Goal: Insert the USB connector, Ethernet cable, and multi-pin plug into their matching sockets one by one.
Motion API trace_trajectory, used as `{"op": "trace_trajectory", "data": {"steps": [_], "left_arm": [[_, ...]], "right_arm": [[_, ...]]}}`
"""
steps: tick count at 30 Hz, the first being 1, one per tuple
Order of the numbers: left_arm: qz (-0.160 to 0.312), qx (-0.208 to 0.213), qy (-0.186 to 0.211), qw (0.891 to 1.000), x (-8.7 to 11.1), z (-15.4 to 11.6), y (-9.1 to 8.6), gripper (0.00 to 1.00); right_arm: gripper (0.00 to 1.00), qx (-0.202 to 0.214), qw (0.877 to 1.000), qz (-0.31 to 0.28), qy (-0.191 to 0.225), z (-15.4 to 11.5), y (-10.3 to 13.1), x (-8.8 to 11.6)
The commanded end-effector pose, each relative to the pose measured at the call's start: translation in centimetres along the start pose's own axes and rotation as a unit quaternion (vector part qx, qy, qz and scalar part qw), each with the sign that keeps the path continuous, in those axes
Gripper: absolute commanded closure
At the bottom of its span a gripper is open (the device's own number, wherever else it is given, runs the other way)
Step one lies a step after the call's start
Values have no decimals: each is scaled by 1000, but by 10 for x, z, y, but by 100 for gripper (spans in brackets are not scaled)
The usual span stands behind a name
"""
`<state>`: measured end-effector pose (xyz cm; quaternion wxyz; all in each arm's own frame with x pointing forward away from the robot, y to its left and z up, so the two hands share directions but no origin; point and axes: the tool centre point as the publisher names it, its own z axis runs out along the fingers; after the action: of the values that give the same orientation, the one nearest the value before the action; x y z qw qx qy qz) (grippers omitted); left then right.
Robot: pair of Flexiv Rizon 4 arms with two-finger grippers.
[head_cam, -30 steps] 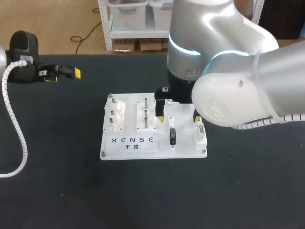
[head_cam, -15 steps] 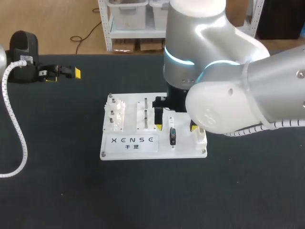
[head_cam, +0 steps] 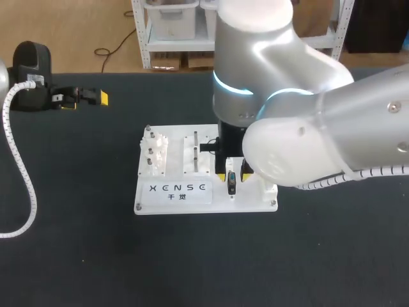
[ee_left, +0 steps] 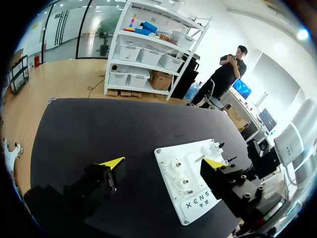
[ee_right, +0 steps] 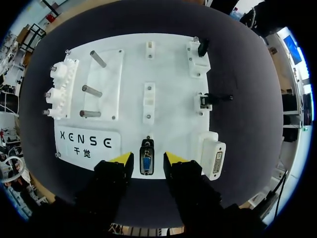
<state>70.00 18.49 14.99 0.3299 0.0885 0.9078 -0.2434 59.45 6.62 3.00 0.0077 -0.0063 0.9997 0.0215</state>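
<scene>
A white board (head_cam: 172, 203) lies mid-table. Near its front edge a black multi-pin plug (ee_right: 146, 158) with a blue face sits in a slot. My right gripper (ee_right: 147, 158) is straight over it, one yellow-tipped finger (ee_right: 123, 158) on each side, and a narrow gap still shows on both sides. In the head view the same plug (head_cam: 231, 183) shows just below the right gripper (head_cam: 236, 175). A black Ethernet piece (ee_right: 207, 99) and a small black USB piece (ee_right: 202, 47) sit on the board's right side. My left gripper (head_cam: 96, 98) rests open at the table's far left, holding nothing.
A white multi-pin connector block (ee_right: 214, 157) stands beside the right gripper at the board's corner. White gears (ee_right: 59, 91) and metal pegs (ee_right: 91, 90) fill the board's left part. A white ribbed hose (head_cam: 22, 173) runs along the table's left side.
My right arm has moved toward the board's front edge, over the black plug. Its fingers have come in from wide open to close on either side of the plug. The left arm is unchanged.
</scene>
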Motion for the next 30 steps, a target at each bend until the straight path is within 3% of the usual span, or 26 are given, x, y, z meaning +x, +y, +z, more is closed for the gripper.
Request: {"op": "trace_trajectory", "data": {"steps": [1,5,8,11,13,14,21,30], "left_arm": [[0,0,0,1000,0,0,0,0],[0,0,0,1000,0,0,0,0],[0,0,0,1000,0,0,0,0],[0,0,0,1000,0,0,0,0],[0,0,0,1000,0,0,0,0],[0,0,0,1000,0,0,0,0],[0,0,0,1000,0,0,0,0],[0,0,0,1000,0,0,0,0]], "right_arm": [[59,5,1000,0,3,5,2,-3],[59,8,1000,-1,6,8,3,-3],[66,9,1000,-3,7,9,4,-3],[78,10,1000,-6,6,10,5,-2],[96,12,1000,-10,4,11,5,-1],[100,13,1000,-13,1,11,5,-1],[100,2,1000,-20,-24,-2,0,3],[100,-18,997,-25,-73,-44,-16,4]]}}
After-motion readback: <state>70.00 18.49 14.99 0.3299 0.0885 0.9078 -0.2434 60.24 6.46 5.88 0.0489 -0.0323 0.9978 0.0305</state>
